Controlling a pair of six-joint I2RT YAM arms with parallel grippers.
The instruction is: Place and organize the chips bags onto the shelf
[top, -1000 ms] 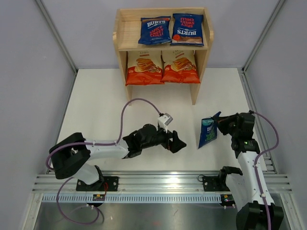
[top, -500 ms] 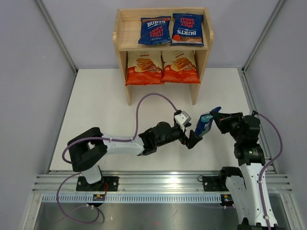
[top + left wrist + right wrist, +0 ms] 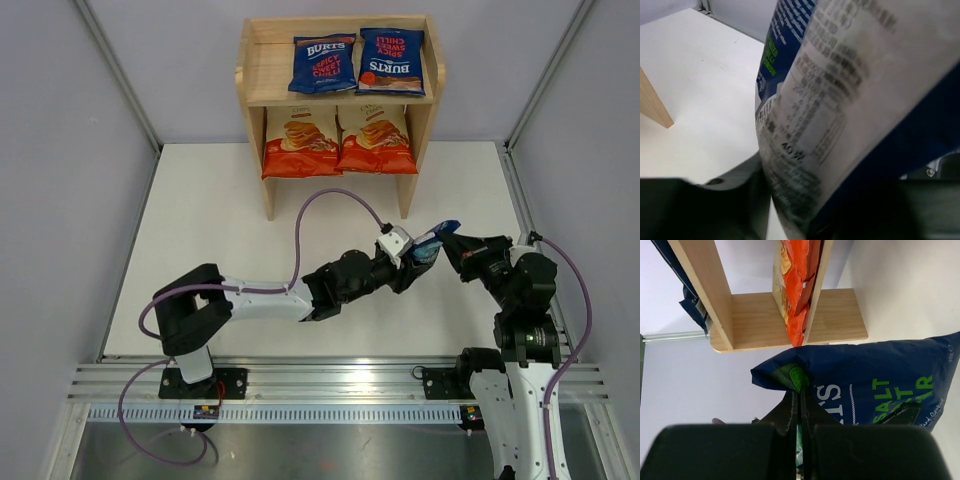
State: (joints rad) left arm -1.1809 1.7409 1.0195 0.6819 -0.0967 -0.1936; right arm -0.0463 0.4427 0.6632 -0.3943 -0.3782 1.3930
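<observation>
A dark blue chips bag [image 3: 432, 245] with green lettering hangs above the table between both arms. My right gripper [image 3: 451, 249] is shut on its top seam [image 3: 801, 385]; the bag's front [image 3: 880, 385] spreads to the right in the right wrist view. My left gripper [image 3: 417, 263] has its jaws closed in on the bag's lower end; the printed back [image 3: 830, 110] fills the left wrist view, pressed between both fingers [image 3: 725, 205]. The wooden shelf [image 3: 432, 110] stands at the back. Its top tier holds two blue bags [image 3: 322, 62] [image 3: 391, 60], its lower tier two orange ones [image 3: 300, 140] [image 3: 377, 138].
The shelf's top tier has bare wood [image 3: 265, 70] left of the blue bags. A purple cable [image 3: 335, 200] loops over the table from the left arm. Aluminium frame rails [image 3: 330, 385] run along the near edge. A shelf leg [image 3: 652, 102] shows in the left wrist view.
My left arm has reached right to the blue bag and its jaws have closed from wide open onto it. The right gripper has tipped the bag towards the left arm.
</observation>
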